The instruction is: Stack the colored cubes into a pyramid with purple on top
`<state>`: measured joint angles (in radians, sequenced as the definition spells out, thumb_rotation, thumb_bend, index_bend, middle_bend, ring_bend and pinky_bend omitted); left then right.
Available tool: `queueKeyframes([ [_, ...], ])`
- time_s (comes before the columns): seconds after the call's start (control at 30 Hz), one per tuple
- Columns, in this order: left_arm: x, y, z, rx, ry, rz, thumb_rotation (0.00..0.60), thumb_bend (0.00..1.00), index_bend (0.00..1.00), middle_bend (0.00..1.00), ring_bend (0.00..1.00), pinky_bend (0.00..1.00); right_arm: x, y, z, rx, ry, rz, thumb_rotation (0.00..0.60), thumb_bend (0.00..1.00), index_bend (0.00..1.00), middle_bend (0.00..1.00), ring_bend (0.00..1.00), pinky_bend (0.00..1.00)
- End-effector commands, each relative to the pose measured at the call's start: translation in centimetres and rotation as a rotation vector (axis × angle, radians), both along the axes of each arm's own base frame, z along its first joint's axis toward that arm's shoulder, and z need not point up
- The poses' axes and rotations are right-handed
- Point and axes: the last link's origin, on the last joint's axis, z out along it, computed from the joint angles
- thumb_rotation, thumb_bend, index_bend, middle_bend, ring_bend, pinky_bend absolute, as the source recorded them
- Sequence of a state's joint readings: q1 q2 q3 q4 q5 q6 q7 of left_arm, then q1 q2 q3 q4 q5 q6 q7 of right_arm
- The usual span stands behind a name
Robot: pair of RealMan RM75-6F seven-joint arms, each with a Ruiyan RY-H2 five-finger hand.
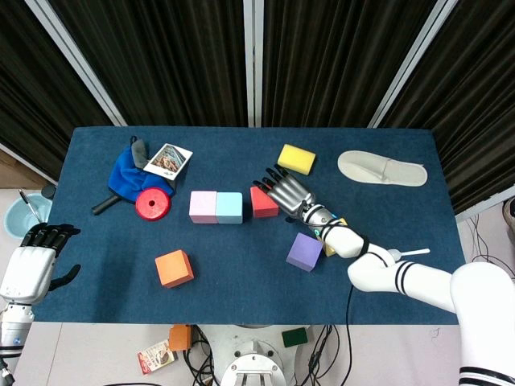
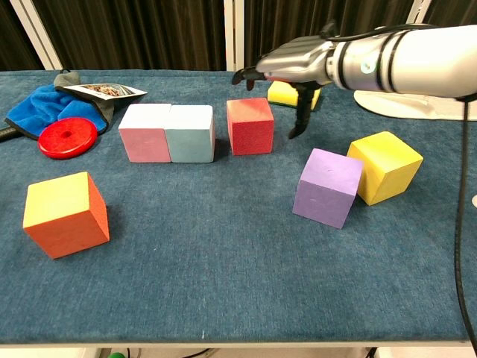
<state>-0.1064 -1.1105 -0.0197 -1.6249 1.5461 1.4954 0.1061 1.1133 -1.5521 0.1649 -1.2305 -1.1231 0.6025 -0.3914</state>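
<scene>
- Head view: the right hand [image 1: 283,193] hovers over the middle of the blue cloth-covered surface [image 1: 241,273], just beside the red cube [image 1: 262,202]. Its fingers [image 1: 269,183] are spread and hold nothing.
- Head view: the pink cube [image 1: 203,207] and the light blue cube [image 1: 229,207] stand side by side and touching, as the start of a bottom row. The red cube is near them, with a small gap.
- Head view: the purple cube [image 1: 304,252] sits toward the near edge, right of the centre, and the yellow cube [image 1: 333,239] behind it is mostly hidden by the arm. The orange cube [image 1: 174,268] lies alone near the near-left part of the surface.
- Head view: the left hand [image 1: 32,261] waits beyond the left edge, away from every cube; it holds nothing, its fingers lightly curled.
- Chest view: the right hand [image 2: 298,63] hangs above and a little behind the red cube [image 2: 250,125], the thumb pointing down, nothing pinched.
- Chest view: the purple cube [image 2: 328,186] and the yellow cube [image 2: 384,166] touch or almost touch; I cannot tell which.
- Progress, in my judgement: nothing is stacked yet. Only two cubes of the base are joined; the red one must still close the gap, then a second layer, and purple last.
</scene>
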Motion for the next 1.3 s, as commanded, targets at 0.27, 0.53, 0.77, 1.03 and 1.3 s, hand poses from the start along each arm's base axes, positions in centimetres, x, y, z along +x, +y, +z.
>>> queueKeyframes([
  [0.27,-0.2,-0.1,-0.1,-0.004,0.0,0.006,0.6,0.19,0.25,0.23,0.21,0.16,0.3,-1.0,-1.4,0.024,-0.029,-0.083,0.6,0.03,0.09,0.13,0.0,0.0],
  [0.53,-0.7,-0.2,0.0,-0.001,-0.006,0.015,0.6,0.19,0.25,0.23,0.21,0.16,1.1,-1.8,-2.7,0.036,-0.054,-0.136,0.6,0.04,0.13,0.17,0.0,0.0],
  [0.77,-1.1,-0.5,0.0,0.005,-0.009,0.023,0.6,0.19,0.25,0.23,0.21,0.16,1.6,-2.2,-3.6,0.026,-0.086,-0.168,0.6,0.09,0.28,0.3,0.01,0.0],
  [1.03,-1.4,-0.6,0.1,0.009,-0.015,0.02,0.6,0.19,0.25,0.23,0.21,0.16,1.5,-1.8,-2.4,-0.002,-0.131,-0.184,0.6,0.14,0.38,0.39,0.05,0.0],
  [1.3,-1.6,-0.8,-0.1,0.012,-0.026,0.012,0.6,0.19,0.25,0.23,0.21,0.16,2.2,-0.2,-2.7,0.01,-0.153,-0.228,0.6,0.13,0.38,0.39,0.05,0.0],
])
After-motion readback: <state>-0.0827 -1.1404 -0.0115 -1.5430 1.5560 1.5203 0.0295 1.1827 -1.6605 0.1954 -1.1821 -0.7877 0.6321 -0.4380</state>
